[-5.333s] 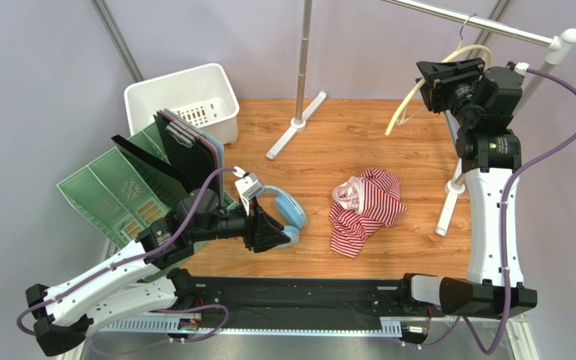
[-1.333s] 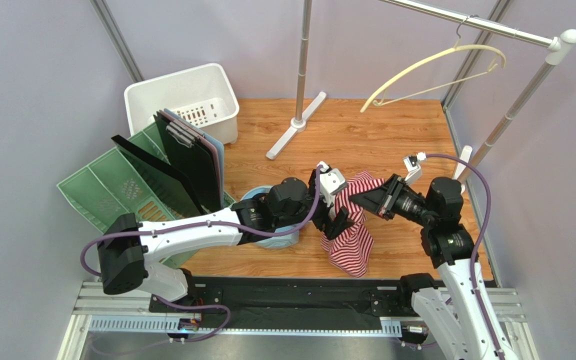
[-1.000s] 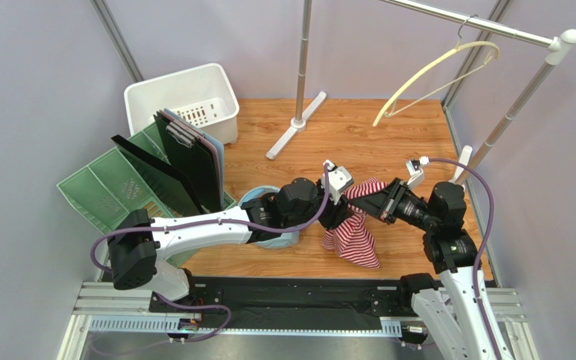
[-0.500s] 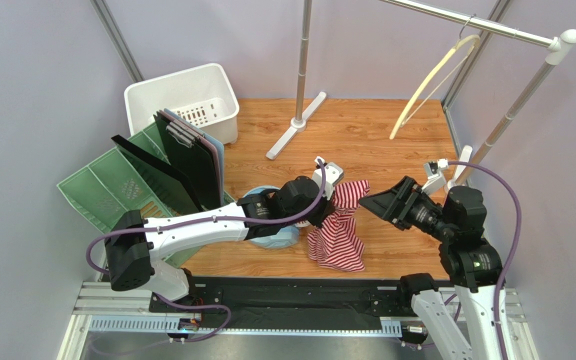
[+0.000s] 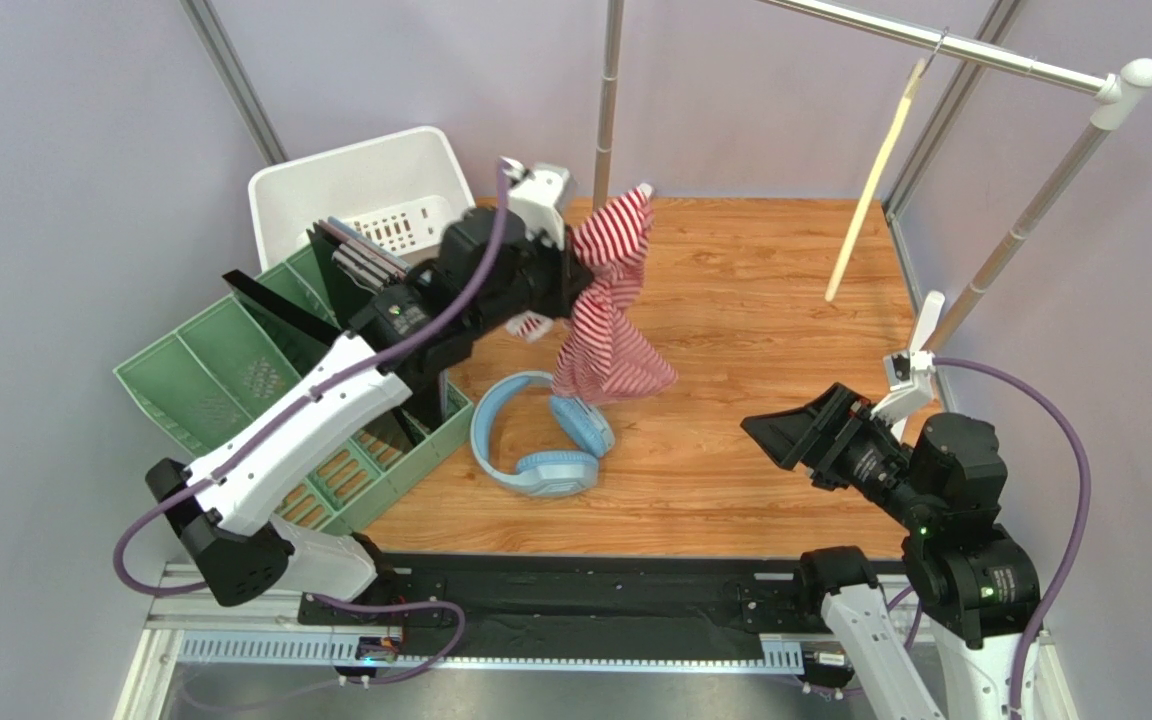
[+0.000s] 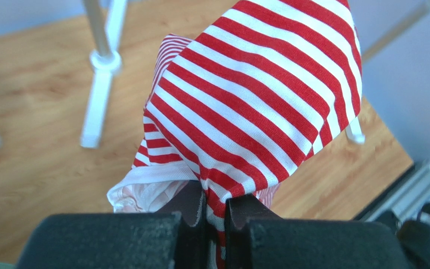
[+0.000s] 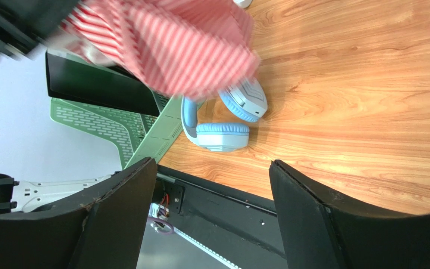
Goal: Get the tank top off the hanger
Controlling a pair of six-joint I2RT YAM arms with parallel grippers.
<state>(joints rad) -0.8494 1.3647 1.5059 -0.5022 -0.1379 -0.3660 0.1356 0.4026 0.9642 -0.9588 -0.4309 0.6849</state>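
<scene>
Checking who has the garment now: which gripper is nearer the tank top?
Left. The left gripper is shut on the tank top, holding it raised; the right gripper is open, well apart from it at the near right.

the top view looks down from behind the near edge over the light wooden tabletop (image 5: 748,285). the left wrist view sits close against the red-and-white striped cloth tank top (image 6: 245,95). the right wrist view, rolled sideways and farther off, shares it and the pale blue padded headphones (image 7: 223,137) with the top view.
</scene>
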